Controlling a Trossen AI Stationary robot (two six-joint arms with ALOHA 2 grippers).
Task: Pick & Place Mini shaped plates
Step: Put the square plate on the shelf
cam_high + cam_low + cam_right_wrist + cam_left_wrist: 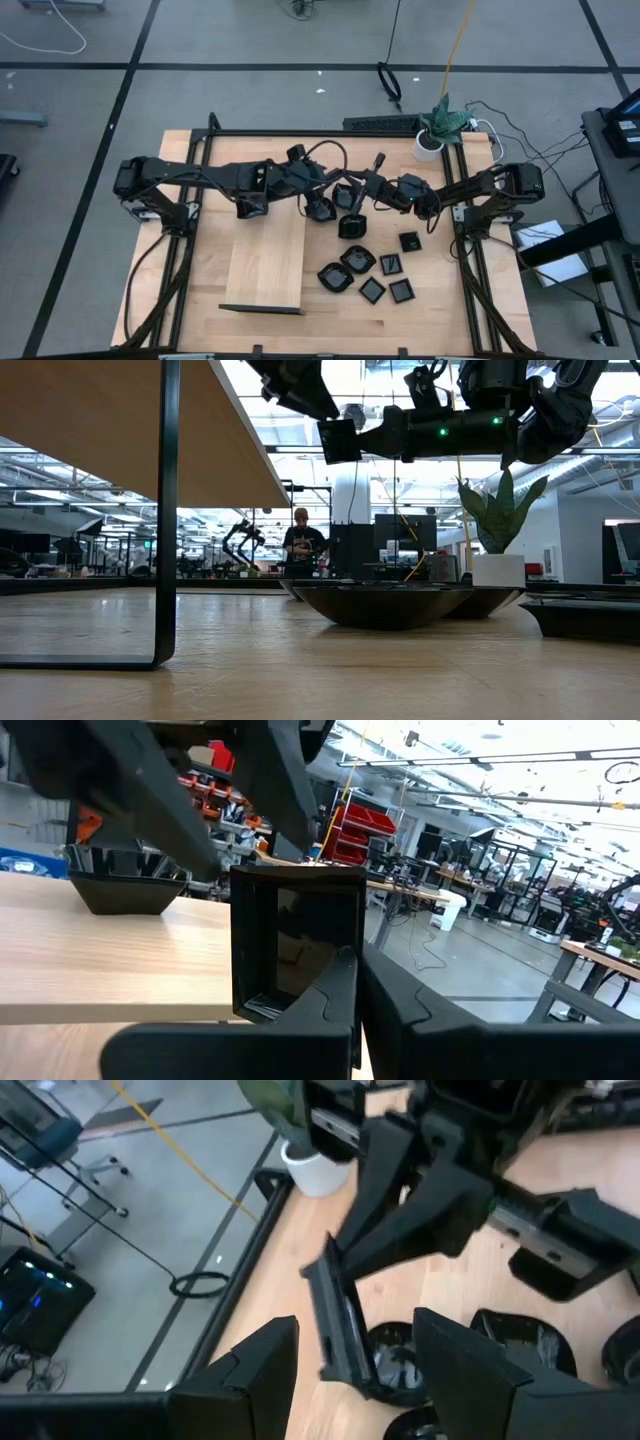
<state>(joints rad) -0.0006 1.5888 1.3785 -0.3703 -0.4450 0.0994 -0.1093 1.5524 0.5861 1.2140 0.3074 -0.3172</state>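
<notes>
Gripping one square mini plate (300,925) on its edge, the right gripper (352,995) has its fingers pinched tight on the rim and holds the dish upright, well above the table near its middle. My guess is that it is held edge-up so that the other arm gets a free rim to take. The left gripper (357,1325) faces it from nine o'clock with its fingers spread and nothing between them. The plate lines up with that gap but sits a little beyond it, not touching (it looks to me like a hand-over being set up).

The other mini shaped plates (370,275) lie flat, one on the wooden board and the rest on the table, most of them clustered at about five o'clock from the held one. Two more dishes (395,1370) sit almost directly beneath the meeting grippers. A long pale wooden board (265,260) lies at seven o'clock, likely the place the plates are bound for. A potted plant (440,125) stands at the table's far edge, around two o'clock.

What crowds the move is the arms themselves, wrists nearly nose to nose, with those dishes underneath if the plate slips. A person (302,545) stands far back in the room, well clear.
</notes>
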